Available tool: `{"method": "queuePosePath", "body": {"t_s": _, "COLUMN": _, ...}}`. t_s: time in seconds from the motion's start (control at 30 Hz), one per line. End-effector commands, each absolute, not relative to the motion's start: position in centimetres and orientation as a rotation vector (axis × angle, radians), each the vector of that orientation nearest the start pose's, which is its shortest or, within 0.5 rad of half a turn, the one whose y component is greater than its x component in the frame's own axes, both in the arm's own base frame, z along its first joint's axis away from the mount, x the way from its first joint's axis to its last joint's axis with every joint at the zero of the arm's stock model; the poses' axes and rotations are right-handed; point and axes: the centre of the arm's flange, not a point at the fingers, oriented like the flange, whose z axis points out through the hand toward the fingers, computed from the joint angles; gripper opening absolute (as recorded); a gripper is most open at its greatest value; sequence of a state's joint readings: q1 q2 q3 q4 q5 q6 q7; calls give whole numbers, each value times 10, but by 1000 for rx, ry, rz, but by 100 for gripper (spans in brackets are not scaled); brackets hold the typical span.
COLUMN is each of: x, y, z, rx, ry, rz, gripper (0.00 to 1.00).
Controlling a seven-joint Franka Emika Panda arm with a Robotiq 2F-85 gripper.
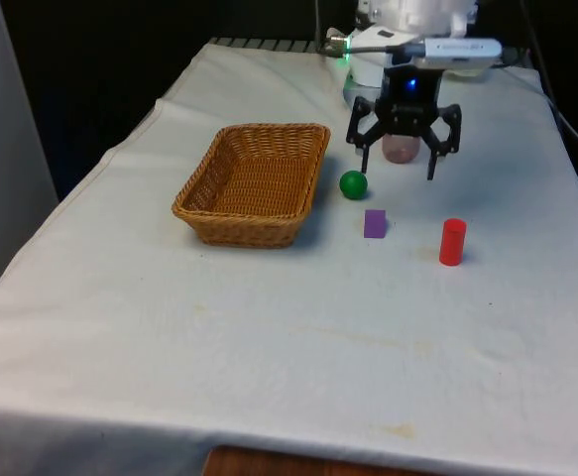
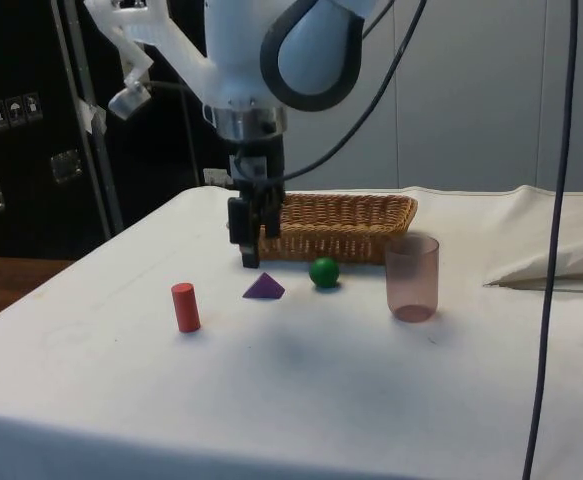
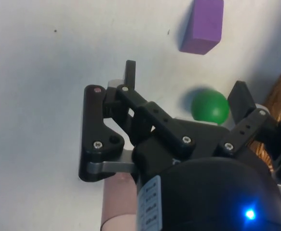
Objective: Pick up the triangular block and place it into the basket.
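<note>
1. Your worktop lies under a white cloth with faint stains on the part farthest from the gripper; dark cabinets and black curtains close in the room around it.
2. Your basket is wicker and sits to one side of the gripper, with nothing in it as far as the front view shows.
3. Your gripper hangs above the cloth with its fingers spread wide and nothing between them.
4. A translucent pink cup stands just behind the gripper.
5. A red cylinder stands upright, beyond the gripper on the side away from the basket.
6. A green ball rests near the gripper's basket-side finger.
7. Your purple triangular block lies on the cloth just ahead of the gripper, untouched. By my reading nothing is done yet: the descent, grasp, carry and drop all remain.
</note>
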State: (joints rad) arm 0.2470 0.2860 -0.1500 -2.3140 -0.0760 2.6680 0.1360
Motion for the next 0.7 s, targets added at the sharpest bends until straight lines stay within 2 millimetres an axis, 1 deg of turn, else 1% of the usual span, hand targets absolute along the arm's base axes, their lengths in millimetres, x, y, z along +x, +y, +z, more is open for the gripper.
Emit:
{"method": "queuePosePath", "body": {"t_s": 0.0, "x": 530, "y": 51, "z": 227, "rx": -3205, "ry": -58, "rz": -141, "gripper": 100}}
{"method": "queuePosePath", "body": {"t_s": 0.17, "x": 530, "y": 49, "z": 223, "rx": -3208, "ry": -49, "rz": -142, "gripper": 100}}
{"method": "queuePosePath", "body": {"t_s": 0.3, "x": 532, "y": 43, "z": 218, "rx": -3211, "ry": -36, "rz": -139, "gripper": 100}}
{"method": "queuePosePath", "body": {"t_s": 0.33, "x": 531, "y": 45, "z": 221, "rx": -3215, "ry": -40, "rz": -127, "gripper": 100}}
{"method": "queuePosePath", "body": {"t_s": 0.5, "x": 534, "y": 35, "z": 206, "rx": -3212, "ry": -25, "rz": -150, "gripper": 100}}
{"method": "queuePosePath", "body": {"t_s": 0.67, "x": 537, "y": 30, "z": 201, "rx": -3214, "ry": -21, "rz": -161, "gripper": 100}}
